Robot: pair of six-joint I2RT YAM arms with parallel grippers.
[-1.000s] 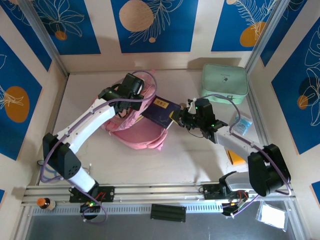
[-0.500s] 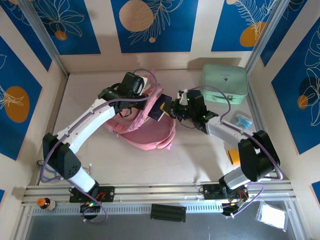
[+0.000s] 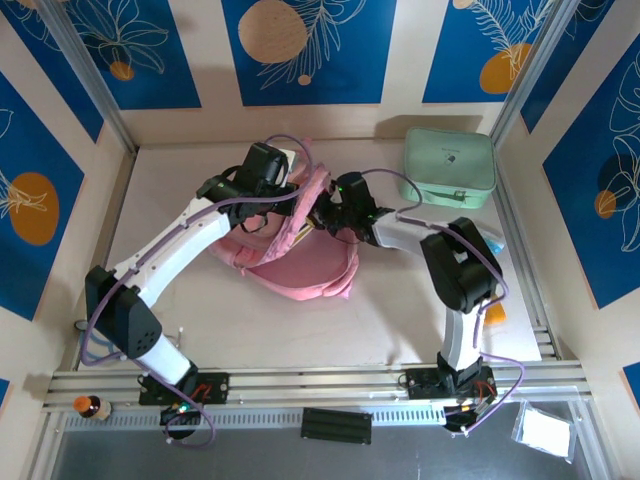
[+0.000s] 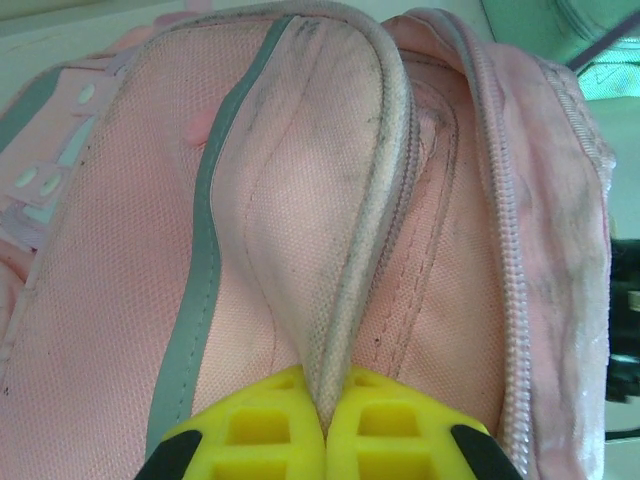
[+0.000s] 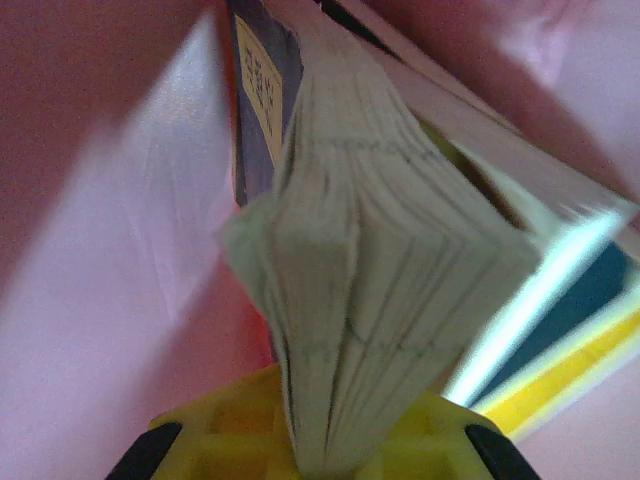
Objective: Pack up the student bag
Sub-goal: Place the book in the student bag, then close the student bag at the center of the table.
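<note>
The student bag (image 3: pixel 300 262), a soft pink backpack, lies mid-table with its top opening lifted. My left gripper (image 3: pixel 297 186) is shut on the bag's zip edge; in the left wrist view its yellow fingers (image 4: pixel 250 430) pinch the grey-pink piping of the bag (image 4: pixel 120 250). My right gripper (image 3: pixel 322 216) reaches into the opening from the right. It is shut on a thick book (image 5: pixel 380 300) with a dark blue cover and yellow label, page edges facing the camera, with the bag's pink lining (image 5: pixel 100 300) around it. From above the book is mostly hidden inside the bag.
A mint green hard case (image 3: pixel 449 166) stands at the back right. A small blue packet (image 3: pixel 491 240) and an orange item (image 3: pixel 494 312) lie along the right side. A black block (image 3: pixel 336 425) rests on the front rail.
The right arm has swung left, carrying the book from beside the bag into its opening. The left gripper has kept hold of the zip edge, and the bag has shifted a little to the right.
</note>
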